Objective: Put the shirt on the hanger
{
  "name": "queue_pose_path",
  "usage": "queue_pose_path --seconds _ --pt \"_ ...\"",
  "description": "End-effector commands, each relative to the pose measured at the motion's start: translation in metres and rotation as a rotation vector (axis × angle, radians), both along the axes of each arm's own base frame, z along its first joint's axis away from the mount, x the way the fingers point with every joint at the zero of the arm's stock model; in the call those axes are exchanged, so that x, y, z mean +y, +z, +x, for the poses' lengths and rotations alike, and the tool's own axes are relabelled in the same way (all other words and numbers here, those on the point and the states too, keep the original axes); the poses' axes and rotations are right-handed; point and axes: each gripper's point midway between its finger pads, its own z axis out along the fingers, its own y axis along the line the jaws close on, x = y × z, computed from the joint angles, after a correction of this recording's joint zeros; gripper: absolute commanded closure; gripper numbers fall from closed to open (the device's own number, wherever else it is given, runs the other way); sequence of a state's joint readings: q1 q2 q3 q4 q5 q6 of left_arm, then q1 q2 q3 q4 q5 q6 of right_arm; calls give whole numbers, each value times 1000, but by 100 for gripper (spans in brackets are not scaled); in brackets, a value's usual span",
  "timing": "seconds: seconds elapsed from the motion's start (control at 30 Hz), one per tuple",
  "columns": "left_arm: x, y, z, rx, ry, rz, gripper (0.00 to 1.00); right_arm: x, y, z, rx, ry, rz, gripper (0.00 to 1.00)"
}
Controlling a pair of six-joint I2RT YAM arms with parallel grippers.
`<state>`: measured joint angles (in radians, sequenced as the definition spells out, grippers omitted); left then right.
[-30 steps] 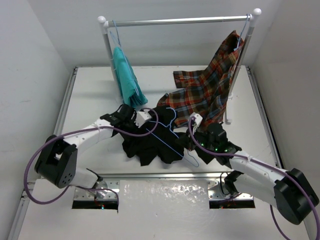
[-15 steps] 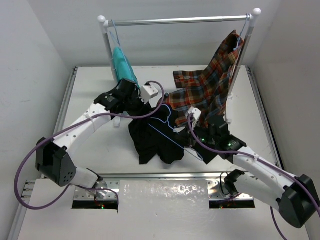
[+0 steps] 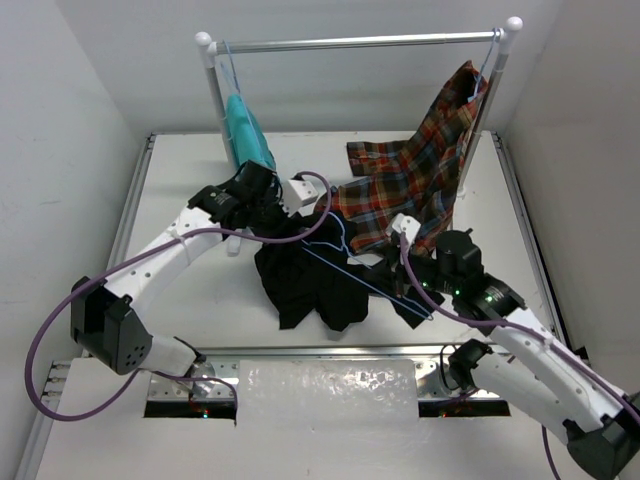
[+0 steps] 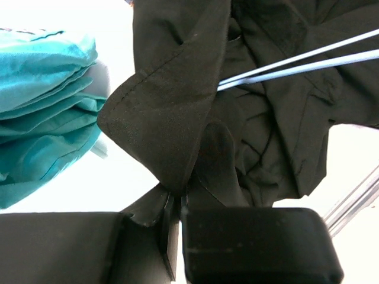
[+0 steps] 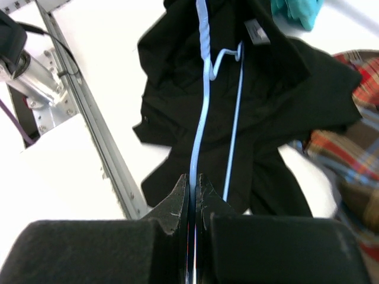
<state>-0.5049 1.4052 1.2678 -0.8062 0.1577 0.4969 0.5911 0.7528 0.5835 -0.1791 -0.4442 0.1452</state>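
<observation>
In the middle of the surface (image 3: 190, 290), the shirt (image 3: 310, 285) is pinched at its far edge by the left hand (image 4: 177, 198). The hanger (image 5: 200, 118) is gripped by the right hand (image 5: 193, 183) and is laid pointing far-left across the shirt.
</observation>
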Motion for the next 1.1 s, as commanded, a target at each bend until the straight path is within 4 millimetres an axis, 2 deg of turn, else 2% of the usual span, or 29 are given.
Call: queue_pose_path --seconds 0.0,0.07,0.13,0.27,0.53,0.6,0.77,0.87,0.97,1.07 --pt "5 11 3 -66 22 10 100 -18 10 -10 6 -31 -61 100" --pt "9 11 9 -85 62 24 100 -22 21 -12 -9 -44 -64 100" --pt "9 11 14 -95 87 27 100 -26 24 -16 0 -43 -75 100" --pt "10 11 20 -100 108 52 100 -20 43 -17 -22 -30 -23 100" --pt "9 10 14 -80 89 54 100 1 83 -15 -77 30 132 100" --pt "7 12 12 -81 81 40 100 7 82 -14 -59 41 162 100" --pt "3 15 5 -72 54 8 100 13 98 0 -133 17 241 100" --pt "-1 17 -2 -63 32 -25 100 13 94 12 -162 -28 257 100" --pt "-4 20 -6 -64 16 -50 100 12 76 22 -162 -69 234 100" --pt "-1 18 -8 -66 17 -38 100 6 66 31 -179 -119 204 100"
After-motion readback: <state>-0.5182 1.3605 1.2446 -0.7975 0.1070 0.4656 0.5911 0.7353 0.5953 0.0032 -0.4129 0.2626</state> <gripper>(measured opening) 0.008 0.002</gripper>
